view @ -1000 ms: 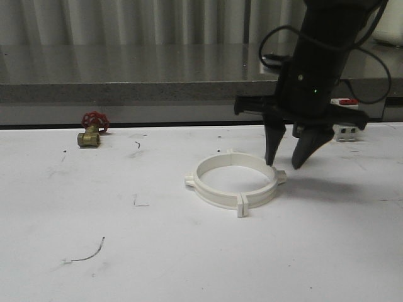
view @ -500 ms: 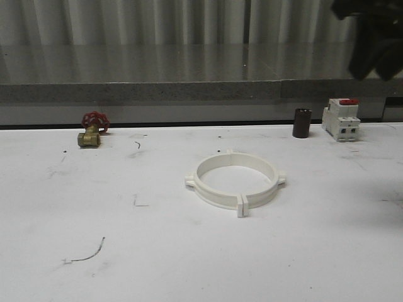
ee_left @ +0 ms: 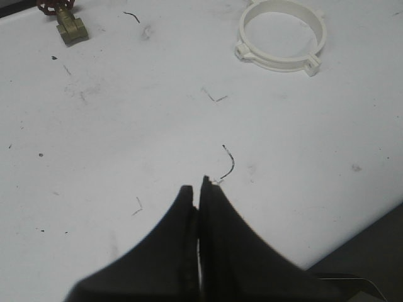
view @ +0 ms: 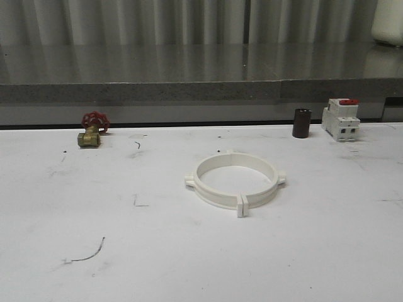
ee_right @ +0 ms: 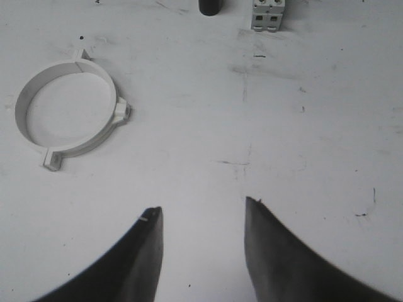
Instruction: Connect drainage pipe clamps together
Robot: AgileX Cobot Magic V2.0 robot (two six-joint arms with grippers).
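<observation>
The two white drainage pipe clamps [view: 235,180] lie joined as one ring flat on the white table, near its middle. The ring [ee_left: 283,36] is far from my left gripper [ee_left: 196,184], whose black fingers are shut with nothing between them. In the right wrist view the ring [ee_right: 68,112] lies well away from my right gripper [ee_right: 203,211], which stands open and empty above bare table.
A brass valve with a red handwheel [view: 92,129] sits at the back left. A dark cylinder [view: 301,123] and a white breaker with a red switch [view: 340,119] stand at the back right. A grey ledge runs behind the table [view: 75,207].
My right arm, which hung with open fingers at the ring's right side, has lifted up and away out of the front view. The ring has not moved.
</observation>
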